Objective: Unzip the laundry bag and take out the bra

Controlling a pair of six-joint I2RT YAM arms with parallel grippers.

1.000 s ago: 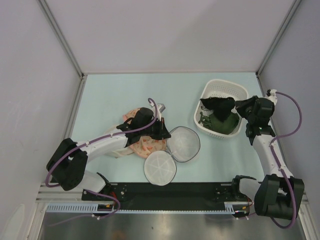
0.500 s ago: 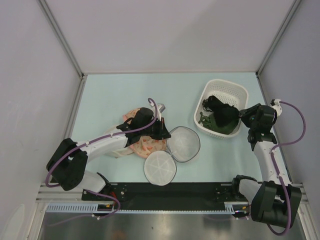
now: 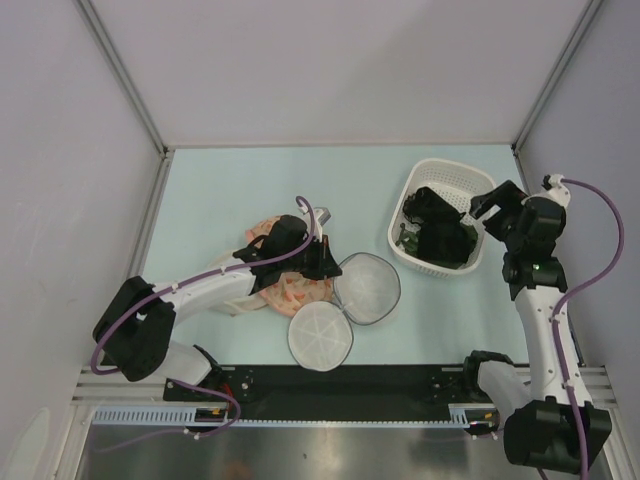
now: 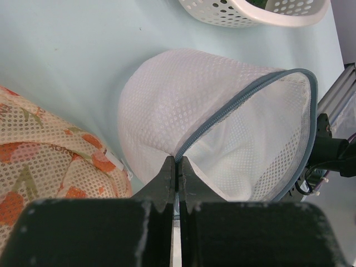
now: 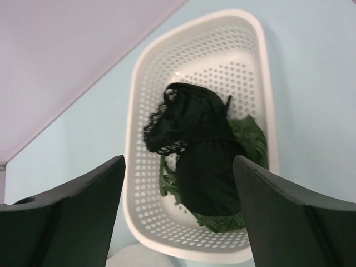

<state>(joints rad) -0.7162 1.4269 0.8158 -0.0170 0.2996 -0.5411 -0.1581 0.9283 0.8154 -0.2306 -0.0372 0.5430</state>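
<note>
Lying crumpled on green fabric [image 5: 251, 139] in the white perforated plastic basket [image 3: 452, 178] at upper right, the black lace-edged bra [image 5: 192, 136] sits below the right gripper [image 3: 490, 205], its jaws spread wide, while the left gripper [image 4: 178, 164] pinches the navy zipper rim of the round mesh laundry bag [image 4: 222, 128] at centre.

Pale green table [image 3: 250, 190]: white perforated basket [image 3: 440, 168] at 2 o'clock; unzipped laundry bag [image 3: 368, 287] at 6; floral mesh bundle [image 3: 300, 292] at 8.

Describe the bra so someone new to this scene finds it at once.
At the right of the table stands a white perforated basket. The bra lies inside it, on a green garment. It is the only black, lace-edged piece there.
</note>
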